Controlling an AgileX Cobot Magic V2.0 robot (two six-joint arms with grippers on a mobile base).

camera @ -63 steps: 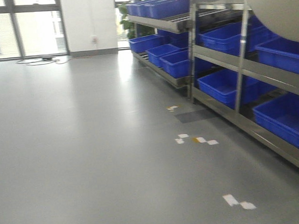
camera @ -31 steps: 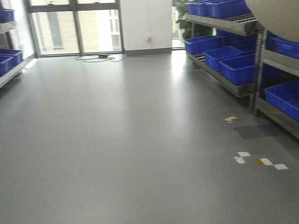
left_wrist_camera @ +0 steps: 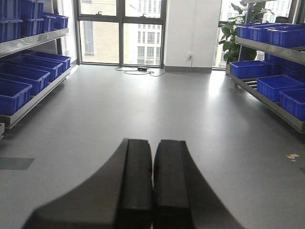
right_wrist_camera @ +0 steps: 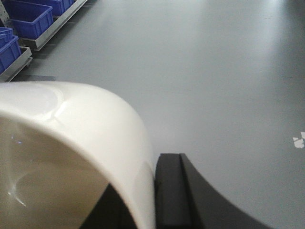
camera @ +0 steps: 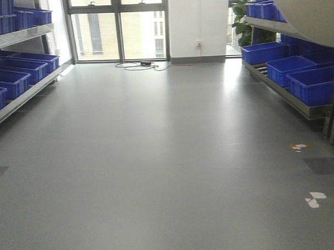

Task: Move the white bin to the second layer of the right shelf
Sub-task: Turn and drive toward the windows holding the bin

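The white bin (right_wrist_camera: 81, 138) is held up in the air; its rounded rim fills the lower left of the right wrist view. Its underside shows at the top right of the front view (camera: 311, 13). My right gripper (right_wrist_camera: 150, 191) is shut on the bin's wall, one black finger (right_wrist_camera: 174, 191) outside and one inside. My left gripper (left_wrist_camera: 153, 181) is shut and empty, pointing down the aisle. The right shelf (camera: 289, 90) stands along the right wall with blue crates (camera: 311, 81); its second layer is mostly hidden behind the bin.
A left shelf (camera: 23, 94) with blue crates (camera: 9, 81) lines the left wall. Grey floor runs between them to windows (camera: 119, 28) and a white pillar. Cables (camera: 140, 65) lie by the window. White tape marks (camera: 315, 199) dot the floor at right. A plant (camera: 243, 15) stands at back right.
The view has swung to the left: the right shelf slid from filling the right half to the right edge, and the left shelf came into view. The bin stays held.
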